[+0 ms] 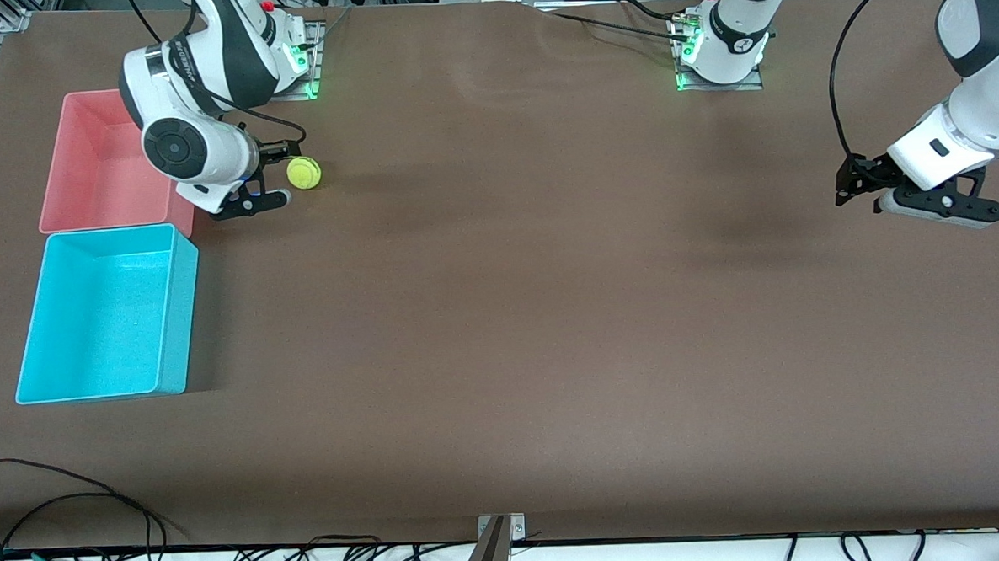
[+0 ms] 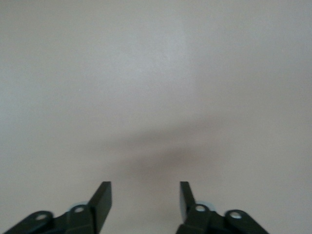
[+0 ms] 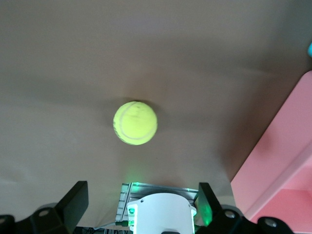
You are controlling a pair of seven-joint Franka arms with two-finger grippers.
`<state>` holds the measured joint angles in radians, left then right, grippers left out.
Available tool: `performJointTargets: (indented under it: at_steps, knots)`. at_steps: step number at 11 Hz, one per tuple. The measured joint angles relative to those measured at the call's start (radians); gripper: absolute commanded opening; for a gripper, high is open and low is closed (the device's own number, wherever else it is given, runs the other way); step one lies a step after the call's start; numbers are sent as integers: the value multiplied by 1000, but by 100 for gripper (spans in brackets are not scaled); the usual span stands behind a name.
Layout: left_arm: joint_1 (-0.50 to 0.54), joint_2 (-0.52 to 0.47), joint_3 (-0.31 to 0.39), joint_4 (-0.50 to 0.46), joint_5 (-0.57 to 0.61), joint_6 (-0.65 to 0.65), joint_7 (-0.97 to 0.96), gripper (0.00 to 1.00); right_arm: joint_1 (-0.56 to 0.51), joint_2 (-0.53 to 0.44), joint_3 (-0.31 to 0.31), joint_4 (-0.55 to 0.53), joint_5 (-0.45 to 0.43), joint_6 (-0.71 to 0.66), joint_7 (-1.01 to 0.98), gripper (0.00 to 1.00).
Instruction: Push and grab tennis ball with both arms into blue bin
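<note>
The blue bin [image 1: 109, 314] sits empty, just beside the pink bin [image 1: 102, 163] and nearer the front camera, so the drop-off is not yet done. The right gripper [image 1: 269, 174] is well above the table by the pink bin's corner, fingers spread wide around nothing. The tennis ball [image 1: 303, 172] rests on the table [image 1: 518, 313] well below its fingertips, ungrasped. I judge the grab and carry remain. The left gripper [image 1: 862, 187] waits over bare table well apart, fingers parted and empty.
</note>
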<state>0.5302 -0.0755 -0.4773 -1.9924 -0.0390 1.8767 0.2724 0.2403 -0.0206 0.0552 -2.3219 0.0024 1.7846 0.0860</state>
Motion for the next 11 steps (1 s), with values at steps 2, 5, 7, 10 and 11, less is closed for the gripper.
performJointTargets:
  at_steps: [2, 5, 7, 10, 11]
  knots:
    - [-1, -1, -31, 63, -3, -56, -176, 100, 0, 0, 1, -110, 0, 96, 1, 100]
    - [-9, -5, -118, 125, -4, -113, -451, 100, -3, 1, 1, -313, -6, 318, 3, 100]
    - [-10, -7, -155, 133, -19, -129, -552, 100, -12, 0, 1, -357, -68, 359, 9, 100]
    - [-1, -8, -144, 196, -41, -187, -577, 100, -51, 0, -1, -389, -165, 418, 14, 100]
    - [8, -8, -129, 216, -48, -196, -576, 100, -61, 1, -2, -399, -176, 437, 14, 100]
